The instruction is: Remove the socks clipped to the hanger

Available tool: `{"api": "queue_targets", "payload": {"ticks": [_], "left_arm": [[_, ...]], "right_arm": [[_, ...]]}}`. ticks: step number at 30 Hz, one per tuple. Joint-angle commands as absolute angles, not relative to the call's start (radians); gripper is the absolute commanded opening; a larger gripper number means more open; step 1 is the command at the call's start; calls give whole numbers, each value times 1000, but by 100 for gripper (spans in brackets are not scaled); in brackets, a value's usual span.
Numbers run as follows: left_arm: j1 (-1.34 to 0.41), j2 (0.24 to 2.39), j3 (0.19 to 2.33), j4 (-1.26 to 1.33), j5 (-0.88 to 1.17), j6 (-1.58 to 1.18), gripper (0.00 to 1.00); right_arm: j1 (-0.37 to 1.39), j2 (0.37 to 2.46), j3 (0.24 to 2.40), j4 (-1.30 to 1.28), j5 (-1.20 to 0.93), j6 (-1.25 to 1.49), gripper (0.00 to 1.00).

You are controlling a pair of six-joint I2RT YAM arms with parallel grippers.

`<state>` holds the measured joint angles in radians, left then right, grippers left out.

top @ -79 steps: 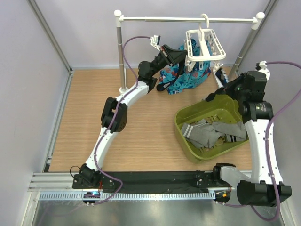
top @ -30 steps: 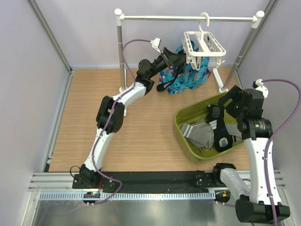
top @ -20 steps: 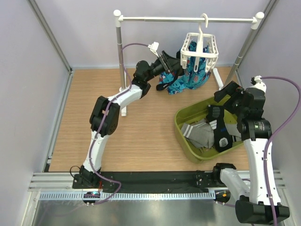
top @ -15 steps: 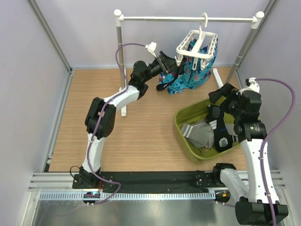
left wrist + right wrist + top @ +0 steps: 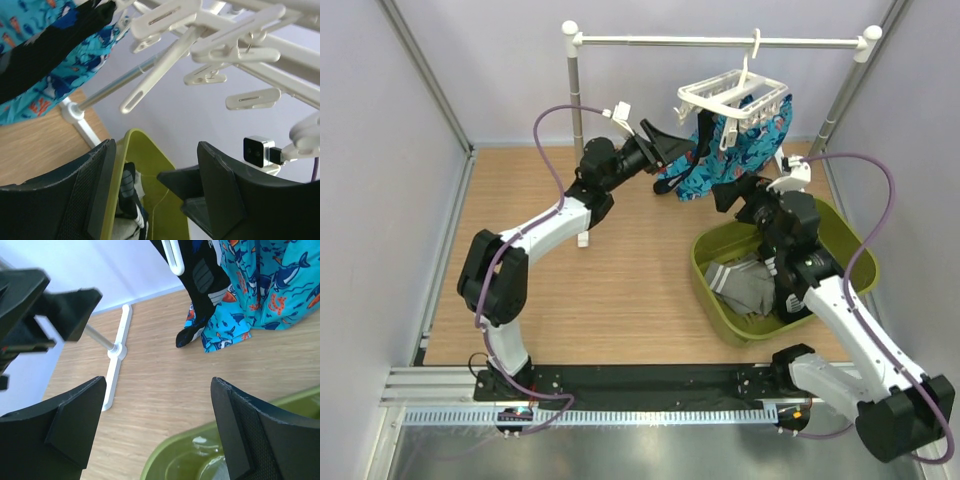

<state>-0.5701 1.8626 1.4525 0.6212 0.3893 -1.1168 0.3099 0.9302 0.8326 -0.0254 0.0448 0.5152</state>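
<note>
The white hanger (image 5: pixel 735 93) hangs tilted from the rail by its hook, and its clip pegs (image 5: pixel 200 30) fill the top of the left wrist view. One black sock (image 5: pixel 703 132) (image 5: pixel 204 282) (image 5: pixel 45 65) dangles from a peg beside the blue patterned cloth (image 5: pixel 745 150). My left gripper (image 5: pixel 670 147) (image 5: pixel 156 150) is open and empty, just left of and below the hanger. My right gripper (image 5: pixel 728 192) (image 5: pixel 159 385) is open and empty too, high over the green basket's rim in front of the sock. Grey socks (image 5: pixel 748 285) and a black sock (image 5: pixel 790 292) lie in the green basket (image 5: pixel 705 262).
The white rail stand (image 5: pixel 575 110) spans the back, with one foot (image 5: pixel 116 354) on the wood floor near my right gripper. The green basket rim (image 5: pixel 185 452) sits right under the right jaws. Grey walls close both sides.
The right arm swung from over the basket left and back toward the hanging sock. The left arm drew back left from the hanger, its jaws wider. The hanger tipped and swung left.
</note>
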Motion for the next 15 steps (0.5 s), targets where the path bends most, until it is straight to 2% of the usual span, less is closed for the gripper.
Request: {"api": "queue_targets", "payload": {"ticks": [1,4,11,15], "left_arm": [[-583,1747,1396,562,293,-1071,70],[-597,1680,1367,453,240,-1036,69],[-632,1496,1217,293,68,-905,69],[-632,1422,1160,218,22,-819,69]], "right_arm": [[348,986,828,159,159,483,90],[371,1046,802,286,175,480,85],[468,1198,772,615,375,433,77],[502,1279,761,696,475,457,75]]}}
